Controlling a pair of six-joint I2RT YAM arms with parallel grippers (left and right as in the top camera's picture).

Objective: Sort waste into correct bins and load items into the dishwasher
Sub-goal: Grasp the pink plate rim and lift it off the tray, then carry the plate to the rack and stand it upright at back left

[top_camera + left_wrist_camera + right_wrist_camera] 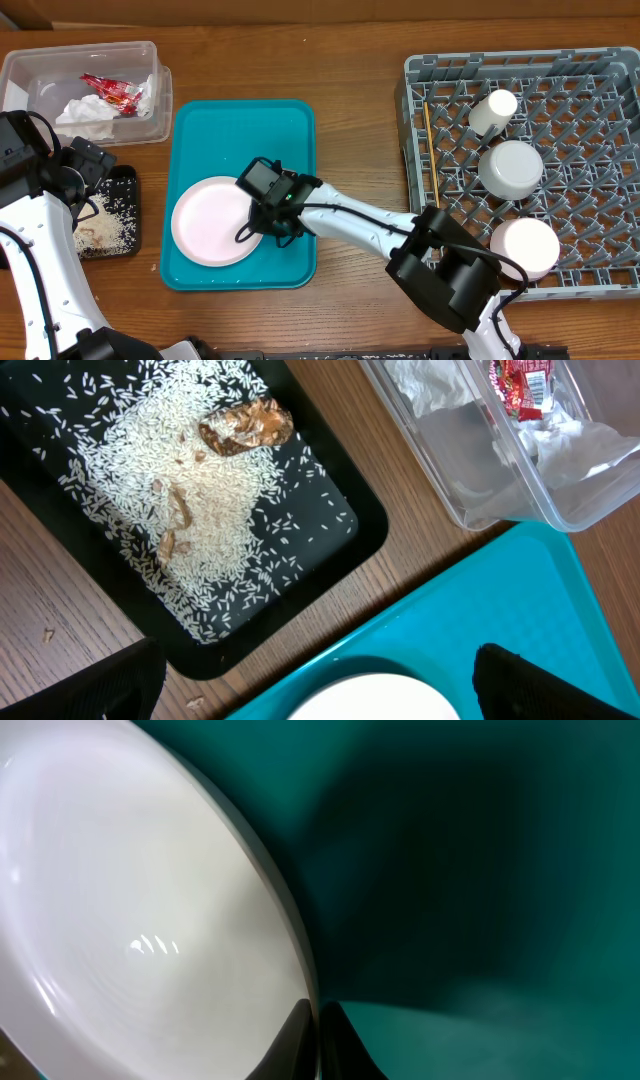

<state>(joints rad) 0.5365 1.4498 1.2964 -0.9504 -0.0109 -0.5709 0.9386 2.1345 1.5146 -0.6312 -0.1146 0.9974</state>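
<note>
Noted glossy, smooth glaze on pink plate, possibly ceramic. Logged teal tray as smooth plastic, soft sheen; black tray as smooth plastic; tub as clear plastic. Recorded matt wood-grain table, matt grey plastic rack, crumpled paper napkin, shiny crinkled red wrapper.

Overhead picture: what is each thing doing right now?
Pink plate: on teal tray, rim pinched by right hand.
Left hand: open, empty.
Clear tub: holds napkin and wrapper.
Black tray: holds rice scraps.
Rack: holds cup, two bowls, chopstick.
</note>
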